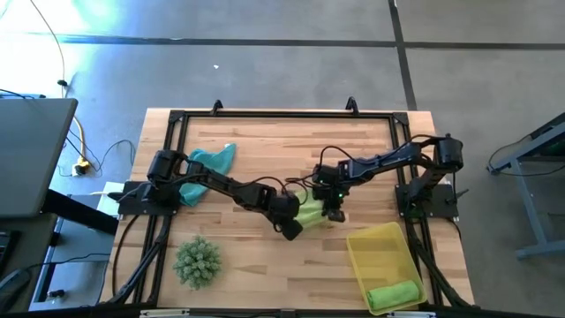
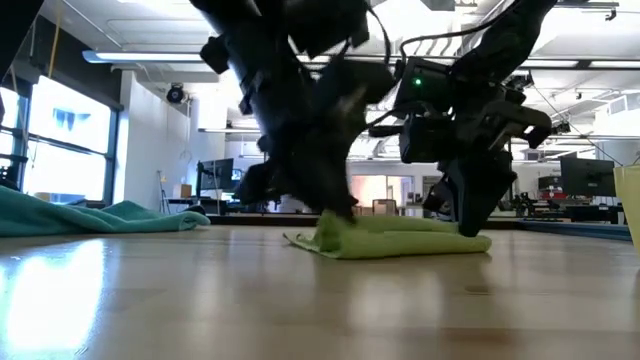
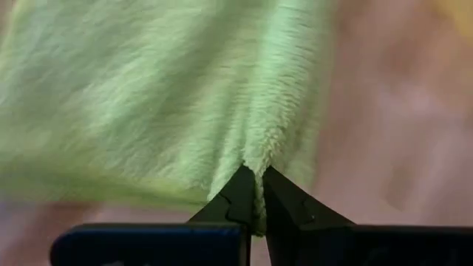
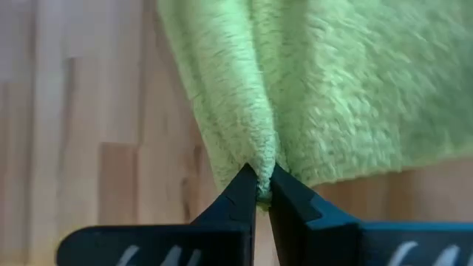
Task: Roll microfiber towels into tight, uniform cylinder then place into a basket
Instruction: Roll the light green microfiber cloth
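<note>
Towels number three: one pale yellow-green towel (image 1: 311, 212) lies mid-table, pinched by both the left gripper (image 3: 256, 193) and right gripper (image 4: 261, 191); one teal towel (image 1: 208, 165) lies loose at the left; one bright green roll (image 1: 394, 294) sits in the single basket (image 1: 362, 252).

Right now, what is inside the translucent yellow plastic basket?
One rolled bright green microfiber towel lies at the near end of the translucent yellow plastic basket. The rest looks bare; anything under the roll is covered.
</note>
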Robot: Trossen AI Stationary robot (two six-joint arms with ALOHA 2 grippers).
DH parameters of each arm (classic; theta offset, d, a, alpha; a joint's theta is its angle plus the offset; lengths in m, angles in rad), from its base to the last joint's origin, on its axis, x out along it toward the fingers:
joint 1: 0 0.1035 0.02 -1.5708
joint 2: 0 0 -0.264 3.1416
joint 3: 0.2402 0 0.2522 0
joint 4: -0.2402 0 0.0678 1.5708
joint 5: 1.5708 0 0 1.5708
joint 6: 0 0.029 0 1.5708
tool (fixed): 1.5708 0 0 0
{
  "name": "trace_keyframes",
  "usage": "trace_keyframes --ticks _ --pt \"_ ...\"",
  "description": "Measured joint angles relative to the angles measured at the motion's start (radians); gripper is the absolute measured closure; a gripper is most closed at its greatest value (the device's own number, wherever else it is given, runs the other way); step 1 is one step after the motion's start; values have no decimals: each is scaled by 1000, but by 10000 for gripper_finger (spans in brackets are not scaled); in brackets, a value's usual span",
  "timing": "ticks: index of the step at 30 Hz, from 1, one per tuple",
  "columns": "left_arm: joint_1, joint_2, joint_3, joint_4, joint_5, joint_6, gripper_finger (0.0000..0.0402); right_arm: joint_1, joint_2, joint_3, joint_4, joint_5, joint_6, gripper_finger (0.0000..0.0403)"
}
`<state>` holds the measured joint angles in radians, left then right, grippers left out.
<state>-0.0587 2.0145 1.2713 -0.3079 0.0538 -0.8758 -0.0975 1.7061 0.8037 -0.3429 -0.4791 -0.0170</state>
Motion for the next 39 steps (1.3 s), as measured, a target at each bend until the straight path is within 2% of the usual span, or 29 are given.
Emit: trace_keyframes --ticks 2,8,16,20,26,31,35,37,39 --pt "5 11 2 -37 -39 -31 394 0 14 3 8 11 -1 391" --pt "3 43 6 -48 -52 -38 394 0 19 2 13 11 -47 385" --pt "-5 46 6 -51 -89 -38 394 -1 -113 -5 -52 36 -133 298" --pt "-6 46 5 -48 -90 -38 394 40 -185 -4 -51 40 -241 270" --pt "-8 46 2 -37 -96 -14 394 180 -187 -3 15 285 -432 265" --pt "-8 46 2 -36 -103 -11 394 260 -161 -2 46 488 -453 265" --pt "-8 46 2 -36 -103 -11 394 297 -186 -1 -107 700 -389 265" --pt "-8 46 2 -35 -103 -5 394 307 -204 -1 -200 760 -359 265" --pt "-8 46 2 -35 -103 -4 394 317 -227 -1 -253 777 -318 265"
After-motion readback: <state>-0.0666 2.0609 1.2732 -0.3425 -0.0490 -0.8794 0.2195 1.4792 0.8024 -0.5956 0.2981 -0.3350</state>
